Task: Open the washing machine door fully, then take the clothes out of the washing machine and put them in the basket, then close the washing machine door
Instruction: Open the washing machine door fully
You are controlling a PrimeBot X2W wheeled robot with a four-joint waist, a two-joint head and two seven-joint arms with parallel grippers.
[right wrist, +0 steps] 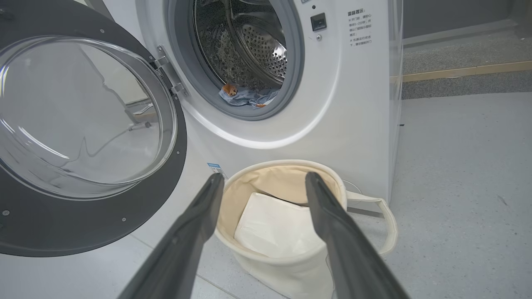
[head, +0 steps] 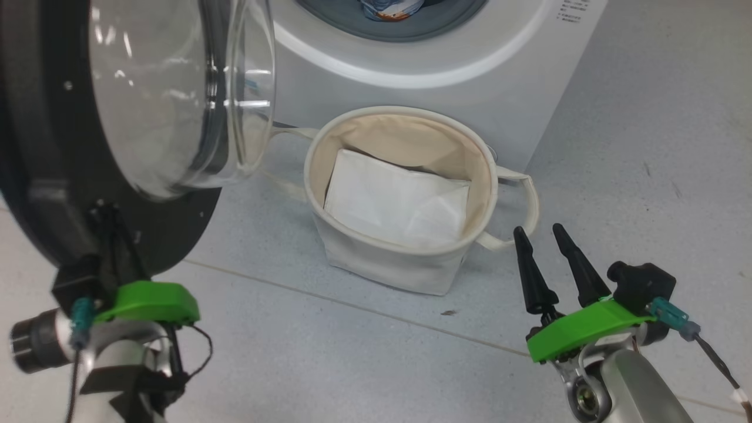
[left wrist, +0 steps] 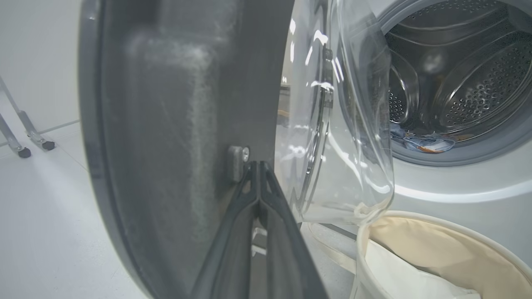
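The washing machine door (head: 35,147) stands swung open, a wide black rim around a bulging clear glass bowl. The left hand (left wrist: 258,166) is closed with nothing between its fingers, the tips against the door's dark rim just beside a small metal catch (left wrist: 237,160). The right hand (head: 539,232) hangs open and empty above the floor (head: 352,341). Just ahead of its fingertips sits the basket (head: 493,176), off-white canvas with beige lining, holding a folded white sheet (head: 393,200). Beyond the basket stands the washing machine (head: 423,100). The right wrist view looks into the drum (right wrist: 249,45), where the clothes (right wrist: 245,96), light blue with orange-brown print, lie at the lower lip, up and ahead of that hand. The head view catches just a scrap of them at its top edge.
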